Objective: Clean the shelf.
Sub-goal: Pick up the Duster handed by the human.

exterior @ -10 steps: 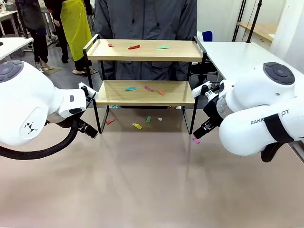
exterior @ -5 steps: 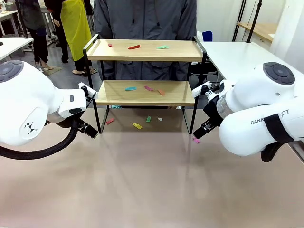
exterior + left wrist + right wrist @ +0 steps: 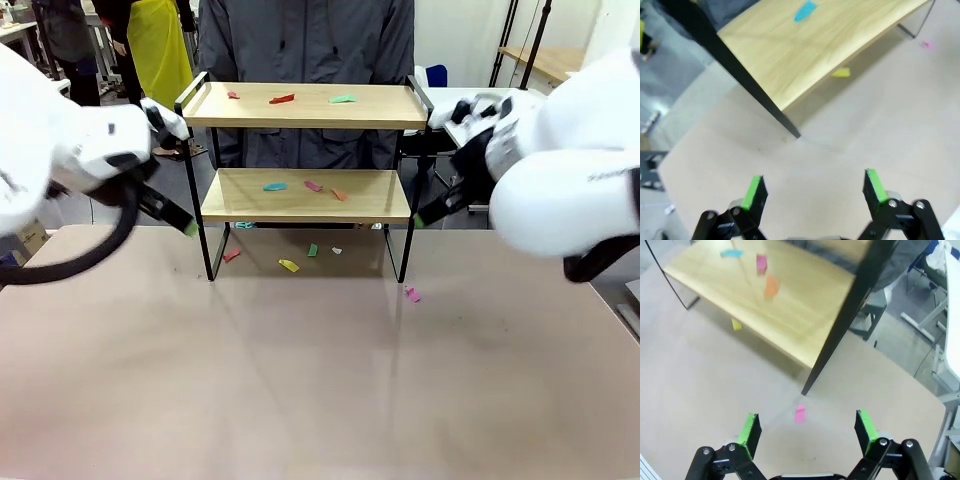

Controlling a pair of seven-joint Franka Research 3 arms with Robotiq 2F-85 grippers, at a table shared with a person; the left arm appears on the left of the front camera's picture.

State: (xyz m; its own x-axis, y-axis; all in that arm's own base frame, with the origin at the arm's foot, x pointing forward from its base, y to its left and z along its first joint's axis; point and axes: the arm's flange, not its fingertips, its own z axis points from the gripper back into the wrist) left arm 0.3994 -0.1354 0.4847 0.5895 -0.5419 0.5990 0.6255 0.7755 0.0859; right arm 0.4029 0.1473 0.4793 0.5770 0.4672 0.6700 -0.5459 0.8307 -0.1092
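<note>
arms: I am wearing glossy white rounded shells | cable: black hose (image 3: 110, 245) is looping off my left arm (image 3: 70, 150) | left gripper (image 3: 812, 187), right gripper (image 3: 807, 426): black linkages are carrying green pads (image 3: 754, 192)

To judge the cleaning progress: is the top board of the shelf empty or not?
Not empty: the top board of the shelf holds a dark red scrap, a red scrap and a green scrap.

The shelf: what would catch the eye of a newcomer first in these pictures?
The two-tier shelf stands at the far middle of the table, with small coloured scraps strewn on both of its boards and on the table under and beside it. The left gripper and the right gripper flank it, one at each end, both open and empty. A person in a dark grey jacket stands right behind it.
</note>
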